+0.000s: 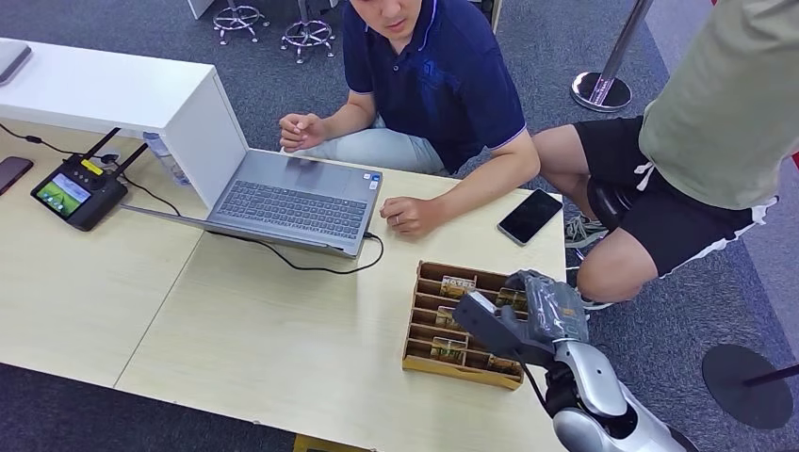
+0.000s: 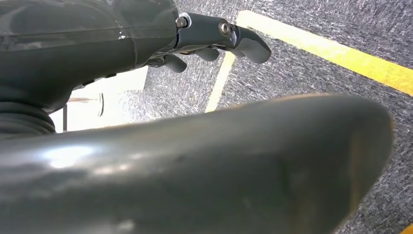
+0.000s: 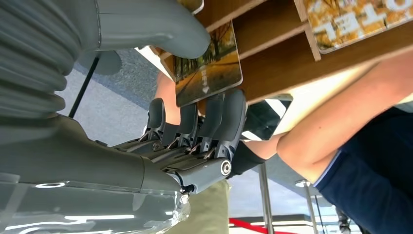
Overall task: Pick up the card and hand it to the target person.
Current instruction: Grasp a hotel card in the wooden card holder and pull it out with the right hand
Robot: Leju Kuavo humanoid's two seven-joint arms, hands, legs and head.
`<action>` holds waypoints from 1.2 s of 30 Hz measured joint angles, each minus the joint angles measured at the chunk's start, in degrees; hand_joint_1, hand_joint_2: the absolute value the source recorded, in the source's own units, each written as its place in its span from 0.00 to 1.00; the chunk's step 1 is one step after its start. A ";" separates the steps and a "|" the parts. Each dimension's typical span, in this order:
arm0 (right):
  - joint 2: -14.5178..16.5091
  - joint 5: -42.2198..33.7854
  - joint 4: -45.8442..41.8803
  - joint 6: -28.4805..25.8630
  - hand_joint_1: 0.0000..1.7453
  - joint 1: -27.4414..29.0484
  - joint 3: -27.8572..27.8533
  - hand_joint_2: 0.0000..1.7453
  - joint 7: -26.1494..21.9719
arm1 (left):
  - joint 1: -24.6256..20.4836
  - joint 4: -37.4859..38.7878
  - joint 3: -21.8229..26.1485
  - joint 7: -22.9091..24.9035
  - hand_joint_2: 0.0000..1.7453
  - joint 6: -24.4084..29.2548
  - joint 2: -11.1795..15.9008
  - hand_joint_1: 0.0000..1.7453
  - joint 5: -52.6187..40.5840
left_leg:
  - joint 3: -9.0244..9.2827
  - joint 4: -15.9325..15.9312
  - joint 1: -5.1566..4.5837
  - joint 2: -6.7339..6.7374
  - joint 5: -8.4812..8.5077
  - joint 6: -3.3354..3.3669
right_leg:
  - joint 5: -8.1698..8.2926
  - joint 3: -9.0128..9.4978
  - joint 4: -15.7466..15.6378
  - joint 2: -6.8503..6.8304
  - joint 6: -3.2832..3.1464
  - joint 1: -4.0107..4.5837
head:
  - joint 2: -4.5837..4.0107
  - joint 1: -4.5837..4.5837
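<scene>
Right hand (image 1: 528, 315) over the tray (image 1: 421, 348) on the table (image 1: 283, 330), thumb and fingers (image 3: 214, 117) pinching a card (image 3: 207, 68), still in its slot. Lift, handover remain. Left hand (image 2: 214, 41) empty, fingers loosely apart.

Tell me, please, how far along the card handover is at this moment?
Early. Done: the right hand has reached the wooden tray. In hand: its thumb and fingers bracket one card, which sits in its slot. Left: lifting it out and passing it to a person.
</scene>
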 joint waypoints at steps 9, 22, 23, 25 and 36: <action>0.06 -0.69 1.09 0.52 0.62 -0.33 1.04 1.00 -0.59 | 0.00 -0.01 0.00 -0.17 0.00 -0.10 -0.08 0.00 0.01 | 0.00 0.00 0.00 0.00 0.00 0.00 | 0.00 0.00 0.00 0.00 0.00 0.00 | 0.00 0.00; 0.14 -1.13 2.28 0.46 1.00 -0.95 1.26 1.00 -0.66 | 0.00 -0.01 0.00 -1.12 1.00 -0.79 -0.21 0.00 0.61 | 0.01 0.00 0.00 0.00 0.00 0.00 | 0.00 0.00 0.00 0.00 0.00 0.00 | 0.00 -0.01; 0.14 -1.13 2.32 0.41 1.00 -0.97 1.26 1.00 -0.66 | 0.00 -0.01 0.00 -1.30 1.00 -0.84 -0.21 0.00 0.58 | 0.01 0.00 0.00 0.00 0.00 0.00 | 0.00 0.00 0.00 0.00 0.00 0.00 | 0.00 -0.01; 0.14 -1.12 2.40 0.34 1.00 -0.98 1.26 1.00 -0.66 | 0.00 0.01 -0.03 -1.62 1.00 -0.97 -0.21 0.00 0.57 | 0.01 0.00 0.00 0.00 0.00 0.00 | 0.00 0.00 0.00 0.00 0.00 0.00 | 0.00 0.01; 0.14 0.78 2.55 -3.77 1.00 -0.55 1.26 1.00 -2.81 | -0.01 0.02 -0.97 -3.33 1.00 0.01 -0.21 0.00 -0.84 | 0.02 0.00 0.00 0.00 0.00 0.00 | 0.00 0.00 0.00 0.00 0.00 0.00 | 0.00 0.00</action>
